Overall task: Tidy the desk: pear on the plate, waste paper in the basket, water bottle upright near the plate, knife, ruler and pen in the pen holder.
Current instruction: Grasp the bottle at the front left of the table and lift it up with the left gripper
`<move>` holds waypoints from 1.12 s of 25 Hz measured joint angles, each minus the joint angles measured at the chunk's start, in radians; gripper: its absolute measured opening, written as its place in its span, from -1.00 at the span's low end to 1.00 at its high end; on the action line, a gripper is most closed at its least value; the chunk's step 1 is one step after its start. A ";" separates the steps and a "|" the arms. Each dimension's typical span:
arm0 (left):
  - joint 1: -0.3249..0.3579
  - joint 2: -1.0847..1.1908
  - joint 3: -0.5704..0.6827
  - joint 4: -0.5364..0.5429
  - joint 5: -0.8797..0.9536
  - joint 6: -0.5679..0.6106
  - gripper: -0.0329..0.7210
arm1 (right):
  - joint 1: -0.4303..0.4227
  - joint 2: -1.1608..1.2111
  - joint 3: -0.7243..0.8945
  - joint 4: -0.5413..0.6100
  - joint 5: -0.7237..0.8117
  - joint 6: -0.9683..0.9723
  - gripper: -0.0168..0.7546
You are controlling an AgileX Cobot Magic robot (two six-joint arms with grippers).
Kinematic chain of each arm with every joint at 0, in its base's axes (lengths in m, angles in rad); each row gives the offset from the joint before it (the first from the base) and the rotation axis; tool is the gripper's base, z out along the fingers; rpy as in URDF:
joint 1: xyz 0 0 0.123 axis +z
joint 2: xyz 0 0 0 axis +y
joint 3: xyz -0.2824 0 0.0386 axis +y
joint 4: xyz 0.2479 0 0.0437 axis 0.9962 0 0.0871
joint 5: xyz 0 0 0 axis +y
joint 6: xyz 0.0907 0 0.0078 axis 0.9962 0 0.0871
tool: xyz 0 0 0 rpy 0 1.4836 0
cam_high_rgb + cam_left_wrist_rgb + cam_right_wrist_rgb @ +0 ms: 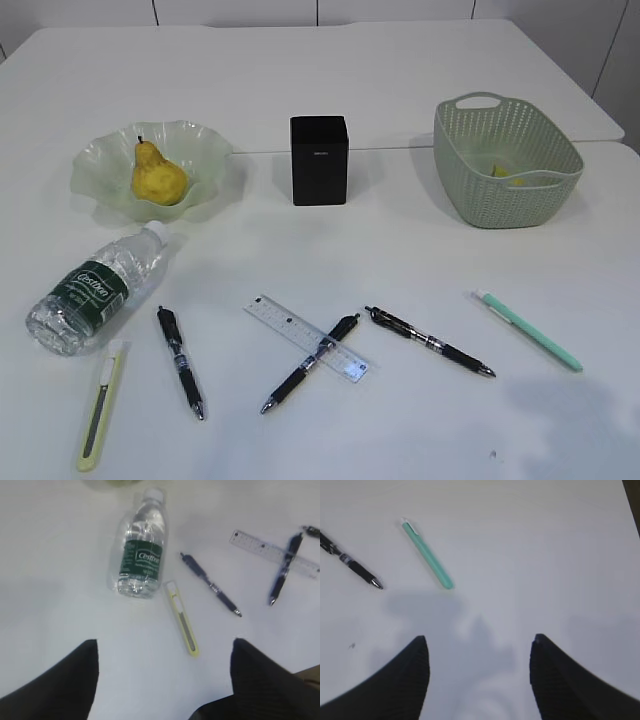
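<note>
Left wrist view, lying water bottle, "Cestbon" label

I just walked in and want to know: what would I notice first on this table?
Probably the yellow pear sitting on the wavy green plate at the back left. Next, the water bottle lying on its side in front of it, and the pens scattered along the front, one black pen lying across the clear ruler.

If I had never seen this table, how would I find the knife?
Start at the water bottle lying on its side at the table's front left. Just in front of it lies the knife, beside a black pen. It alone is a flat, yellow-green slider.
</note>
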 joint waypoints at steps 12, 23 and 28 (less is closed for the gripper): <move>-0.122 0.541 -0.286 0.128 -0.022 0.000 0.68 | 0.000 0.000 0.000 0.021 0.048 0.017 0.33; -0.123 0.860 -0.429 0.174 -0.033 0.000 0.68 | 0.000 0.000 0.000 0.039 0.096 0.020 0.33; -0.123 0.914 -0.429 0.221 -0.036 0.000 0.68 | 0.000 0.000 0.000 0.041 0.097 0.023 0.33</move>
